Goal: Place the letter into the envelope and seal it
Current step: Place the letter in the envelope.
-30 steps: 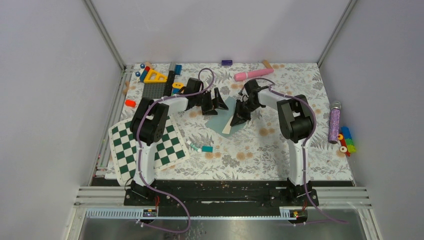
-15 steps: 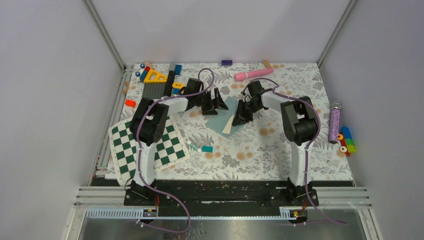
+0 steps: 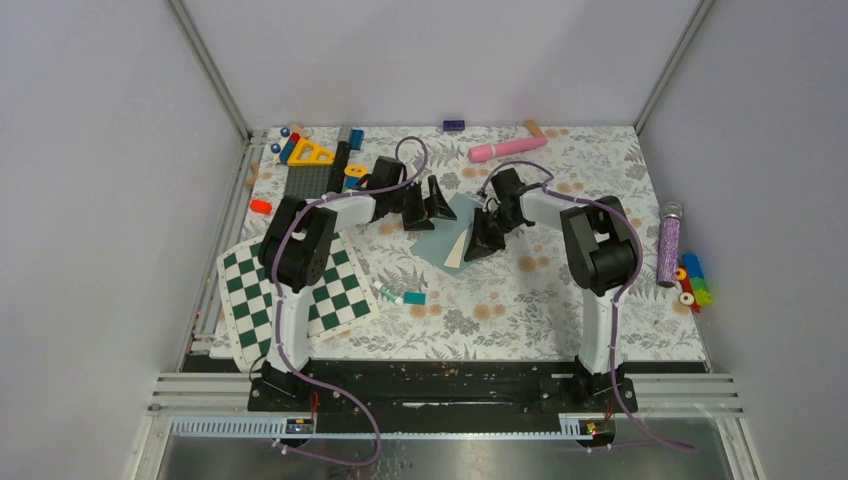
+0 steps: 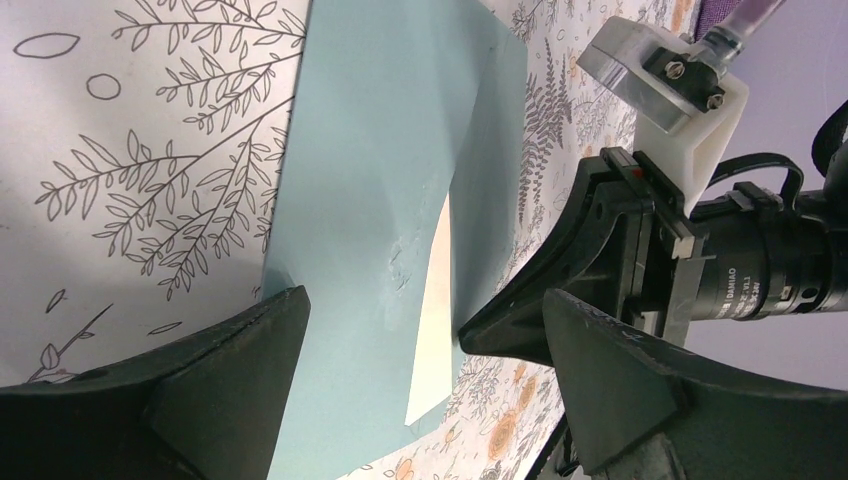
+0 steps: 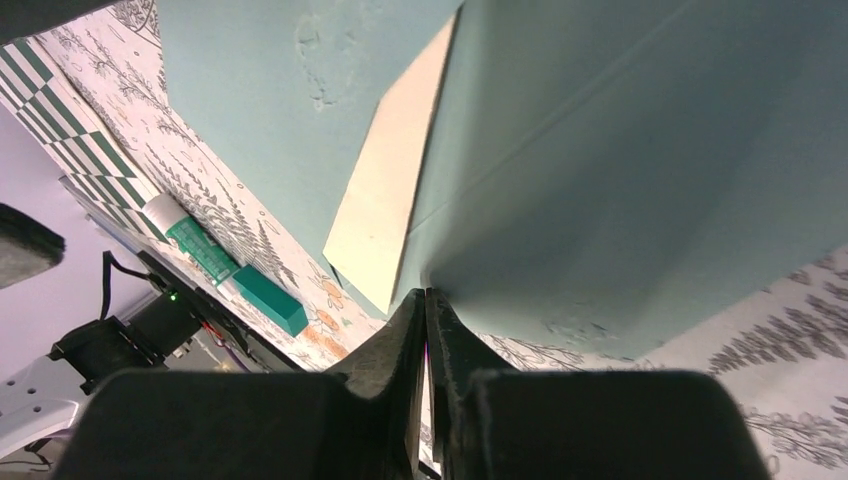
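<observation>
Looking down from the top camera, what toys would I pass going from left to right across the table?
Orange block → yellow triangle → purple block → pink tube → glitter tube.

**Matt paper, matt plastic**

Smooth matt teal paper for envelope (image 4: 370, 190), one scuffed wrinkled patch. Plain matt cream paper for letter (image 4: 432, 330). Matt printed floral sheet as desk cover (image 4: 150, 150). Black matt plastic on left gripper fingers (image 4: 225, 380).
</observation>
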`<state>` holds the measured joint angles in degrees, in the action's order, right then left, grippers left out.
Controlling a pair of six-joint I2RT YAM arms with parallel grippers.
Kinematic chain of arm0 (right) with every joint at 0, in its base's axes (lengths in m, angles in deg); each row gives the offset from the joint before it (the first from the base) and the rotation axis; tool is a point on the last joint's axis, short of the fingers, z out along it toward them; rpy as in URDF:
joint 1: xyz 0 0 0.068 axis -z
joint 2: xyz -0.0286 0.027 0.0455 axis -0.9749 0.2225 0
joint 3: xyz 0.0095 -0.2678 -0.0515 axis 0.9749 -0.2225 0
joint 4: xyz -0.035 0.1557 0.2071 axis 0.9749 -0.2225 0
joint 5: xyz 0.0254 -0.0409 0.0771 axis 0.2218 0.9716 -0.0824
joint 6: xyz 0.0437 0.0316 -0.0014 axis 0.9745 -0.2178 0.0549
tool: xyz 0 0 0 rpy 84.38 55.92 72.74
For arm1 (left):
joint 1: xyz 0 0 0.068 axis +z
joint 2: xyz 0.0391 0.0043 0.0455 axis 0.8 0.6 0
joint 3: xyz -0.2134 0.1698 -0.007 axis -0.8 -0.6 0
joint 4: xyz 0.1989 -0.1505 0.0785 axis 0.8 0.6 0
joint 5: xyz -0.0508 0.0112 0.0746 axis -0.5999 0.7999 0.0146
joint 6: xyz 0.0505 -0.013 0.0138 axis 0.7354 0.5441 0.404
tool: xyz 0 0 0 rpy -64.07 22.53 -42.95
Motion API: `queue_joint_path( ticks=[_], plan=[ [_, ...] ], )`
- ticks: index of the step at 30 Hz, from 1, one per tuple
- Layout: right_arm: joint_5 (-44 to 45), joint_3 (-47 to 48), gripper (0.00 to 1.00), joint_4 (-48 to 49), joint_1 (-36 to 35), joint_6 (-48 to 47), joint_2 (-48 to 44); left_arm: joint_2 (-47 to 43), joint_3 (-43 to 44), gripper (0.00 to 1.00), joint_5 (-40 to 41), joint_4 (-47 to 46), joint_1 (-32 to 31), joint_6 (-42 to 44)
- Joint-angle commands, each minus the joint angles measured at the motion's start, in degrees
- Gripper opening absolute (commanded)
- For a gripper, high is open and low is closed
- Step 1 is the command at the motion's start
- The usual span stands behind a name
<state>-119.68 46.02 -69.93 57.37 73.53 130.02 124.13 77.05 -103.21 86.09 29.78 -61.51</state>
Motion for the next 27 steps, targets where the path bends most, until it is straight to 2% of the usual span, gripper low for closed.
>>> queue_joint_path(
  ticks=[1,20,23,27],
  plan=[
    [1.59,-0.73,0.08,2.1,-1.91,1.59,-2.25,-0.71,-2.51,0.93,4.81,4.04,0.5,0.59],
    [1.97,-2.12,0.06,7.58,-3.52,6.47,-2.37,-1.38,-2.79,0.95,4.24,3.66,0.57,0.13],
    [3.35,-2.19,0.05,6.31,-3.44,5.16,-2.67,-2.14,-1.01,0.99,2.65,4.74,1.7,0.77],
    [4.24,-1.88,0.05,4.99,-3.23,4.19,-2.85,-5.01,-0.22,0.99,1.9,6.56,4.48,2.86]
  ],
)
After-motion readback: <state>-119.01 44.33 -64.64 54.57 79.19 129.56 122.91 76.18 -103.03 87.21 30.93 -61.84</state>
